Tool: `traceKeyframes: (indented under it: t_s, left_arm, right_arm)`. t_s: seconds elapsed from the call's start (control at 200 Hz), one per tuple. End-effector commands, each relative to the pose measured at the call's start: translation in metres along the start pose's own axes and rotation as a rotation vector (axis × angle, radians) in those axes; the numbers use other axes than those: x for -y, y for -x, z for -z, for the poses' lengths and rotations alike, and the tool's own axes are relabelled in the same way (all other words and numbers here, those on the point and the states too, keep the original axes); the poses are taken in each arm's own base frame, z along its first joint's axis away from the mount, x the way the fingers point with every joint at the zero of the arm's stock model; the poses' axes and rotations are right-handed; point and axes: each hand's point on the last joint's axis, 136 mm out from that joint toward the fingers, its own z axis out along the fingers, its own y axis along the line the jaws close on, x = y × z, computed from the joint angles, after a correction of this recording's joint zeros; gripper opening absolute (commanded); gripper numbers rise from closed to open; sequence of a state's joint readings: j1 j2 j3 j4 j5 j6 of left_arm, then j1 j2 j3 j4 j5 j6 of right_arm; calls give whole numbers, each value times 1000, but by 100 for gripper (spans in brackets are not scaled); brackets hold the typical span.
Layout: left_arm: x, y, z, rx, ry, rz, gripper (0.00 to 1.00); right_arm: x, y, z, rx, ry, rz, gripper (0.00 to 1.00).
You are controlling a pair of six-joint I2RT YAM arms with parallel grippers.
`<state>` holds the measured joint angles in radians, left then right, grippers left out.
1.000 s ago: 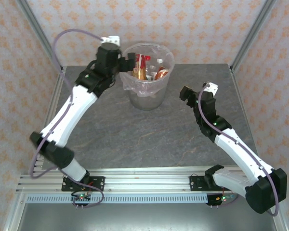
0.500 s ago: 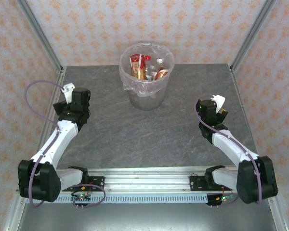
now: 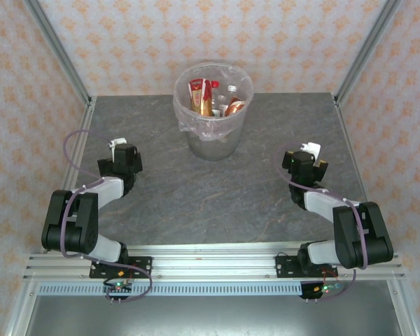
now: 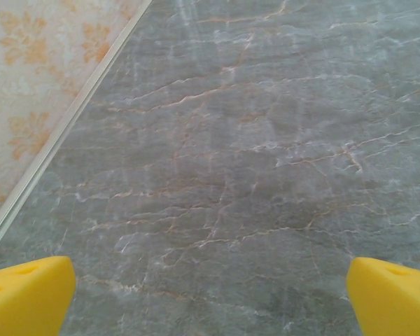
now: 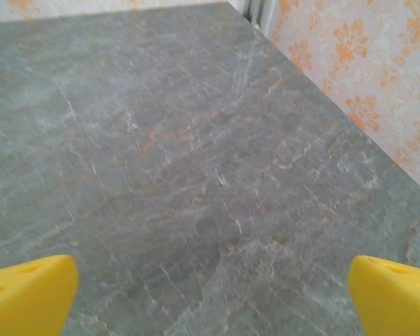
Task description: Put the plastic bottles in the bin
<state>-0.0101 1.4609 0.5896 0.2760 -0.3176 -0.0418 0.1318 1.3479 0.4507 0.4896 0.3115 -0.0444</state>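
Above the counter (image 4: 266, 140), the left gripper (image 4: 210, 297) and right gripper (image 5: 210, 294) both gape wide, holding nothing; the bin (image 3: 211, 143) holds several plastic bottles (image 3: 200, 96).

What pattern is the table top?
The table top is grey marble with pale veins, clearest in the left wrist view.

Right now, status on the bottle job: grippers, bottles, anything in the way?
Left gripper open, empty. Right gripper open, empty. Bottles inside the bin, none seen on the table. Nothing in the way.
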Motion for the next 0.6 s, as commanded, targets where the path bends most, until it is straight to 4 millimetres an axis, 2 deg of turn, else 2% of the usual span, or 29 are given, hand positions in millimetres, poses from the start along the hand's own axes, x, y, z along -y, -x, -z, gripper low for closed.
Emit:
traceKeyframes:
  t_s: [0.0, 0.09, 0.165, 0.27, 0.365, 0.515, 0.591]
  left_arm:
    - [2, 25, 16, 156, -75, 22, 100]
    - [-4, 24, 29, 223, -90, 61, 100]
    - [2, 23, 34, 221, -137, 94, 100]
    - [12, 23, 30, 198, -182, 120, 100]
    - [18, 33, 24, 239, -202, 145, 100]
    - [41, 19, 13, 240, -240, 67, 100]
    - [39, 15, 14, 249, -189, 57, 100]
  right_arm:
    - [-7, 10, -2, 63, 63, -17, 99]
    - [-10, 13, -2, 93, 102, -30, 99]
    - [-16, 9, -4, 108, 162, -47, 99]
    - [-23, -2, -7, 119, 224, -42, 99]
    - [-24, -9, -8, 156, 236, -51, 99]
    - [-20, -10, -25, 68, 164, -48, 99]
    - [-14, -9, -28, 37, 165, -81, 99]
